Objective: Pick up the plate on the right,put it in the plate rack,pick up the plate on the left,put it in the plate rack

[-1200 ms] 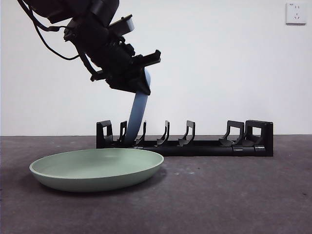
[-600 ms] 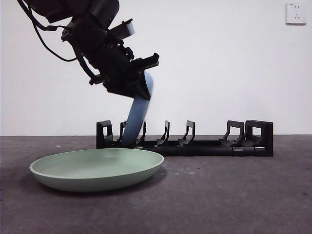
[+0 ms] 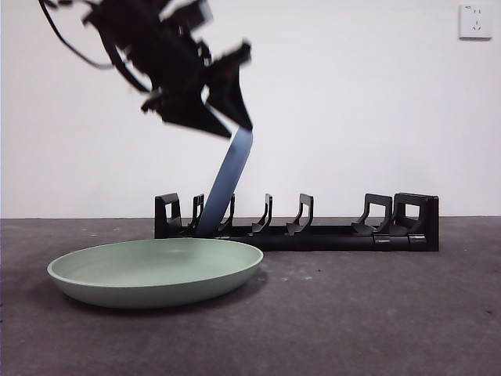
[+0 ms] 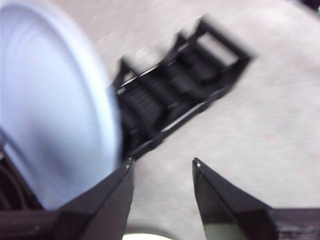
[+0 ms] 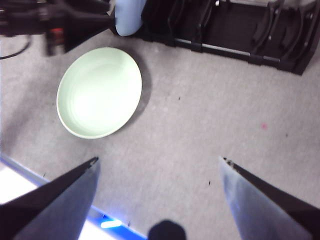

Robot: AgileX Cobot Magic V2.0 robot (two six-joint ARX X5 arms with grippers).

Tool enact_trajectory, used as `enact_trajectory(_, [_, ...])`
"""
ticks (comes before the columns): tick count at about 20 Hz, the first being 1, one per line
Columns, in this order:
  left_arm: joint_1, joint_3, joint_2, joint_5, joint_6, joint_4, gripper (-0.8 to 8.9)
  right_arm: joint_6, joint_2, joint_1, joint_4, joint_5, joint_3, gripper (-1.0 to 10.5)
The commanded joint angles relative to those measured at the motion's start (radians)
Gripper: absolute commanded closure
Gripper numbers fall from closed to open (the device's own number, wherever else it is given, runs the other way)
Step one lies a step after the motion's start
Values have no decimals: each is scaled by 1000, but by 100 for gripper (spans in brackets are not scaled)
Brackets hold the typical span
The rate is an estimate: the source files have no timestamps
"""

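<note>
A light blue plate (image 3: 228, 182) stands tilted in a slot near the left end of the plate rack (image 3: 329, 233), a long low black rack with upright prongs. My left gripper (image 3: 239, 129) is blurred just above the plate's top edge. In the left wrist view it (image 4: 161, 164) is open with only table between its jaws, the blue plate (image 4: 50, 110) beside one jaw and the rack (image 4: 180, 95) beyond. A pale green plate (image 3: 156, 270) lies flat on the table in front of the rack's left end. My right gripper (image 5: 159, 160) hangs open high above the bare table to the right of the green plate (image 5: 100, 92).
The rack's slots to the right of the blue plate hold nothing. A white wall socket (image 3: 475, 21) sits at the upper right on the back wall. The right wrist view shows the rack (image 5: 240, 30), the blue plate (image 5: 127, 15) and the left arm (image 5: 55, 22).
My left gripper has let go of the blue plate and risen off its top edge. The plate stays leaning in its slot. The green plate has not moved.
</note>
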Motion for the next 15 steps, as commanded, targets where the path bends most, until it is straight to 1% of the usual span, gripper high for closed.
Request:
enact_trajectory(1, [-10, -4, -84, 23, 7, -55, 615, -3, 0, 1, 25, -2, -11, 540])
enact_trajectory(5, [-16, -4, -274, 39, 68, -225, 615, -3, 27, 1, 50, -13, -11, 541])
enact_trajectory(10, [-17, -4, -541, 42, 133, -466, 614, -3, 111, 7, 76, -79, -11, 540])
enact_trajectory(11, [-17, -4, -586, 42, 138, -502, 592, -2, 133, 20, 86, -84, -11, 541])
enact_trajectory(13, [-18, -4, -681, 42, 158, -576, 415, 3, 190, 56, 103, -83, -11, 540])
enact_trajectory(14, [-18, -4, -726, 42, 166, -615, 350, 5, 227, 82, 116, -83, -11, 540])
enact_trajectory(15, [-18, -4, -760, 45, 178, -647, 336, 14, 260, 106, 132, -83, -11, 540])
